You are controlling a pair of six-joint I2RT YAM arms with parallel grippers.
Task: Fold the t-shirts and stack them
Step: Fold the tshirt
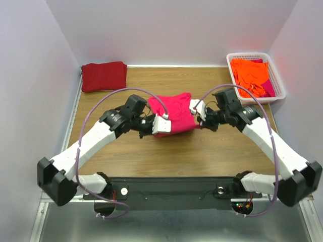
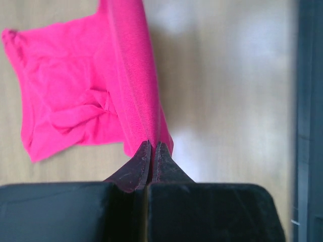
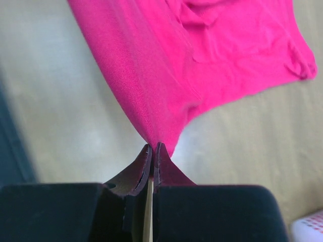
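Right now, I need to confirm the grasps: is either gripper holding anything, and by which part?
Both grip the pink t-shirt: the left gripper pinches its left edge, the right gripper its right edge.

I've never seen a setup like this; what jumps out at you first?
The bright pink t-shirt at the centre grabs the eye: the left tool and the right tool each pinch an edge of it. A dark red shirt lies folded at the far left corner, and a white basket of orange shirts sits far right.

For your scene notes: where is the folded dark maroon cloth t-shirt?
Top view: maroon t-shirt lies in the wooden table's far left corner, beyond the left arm.
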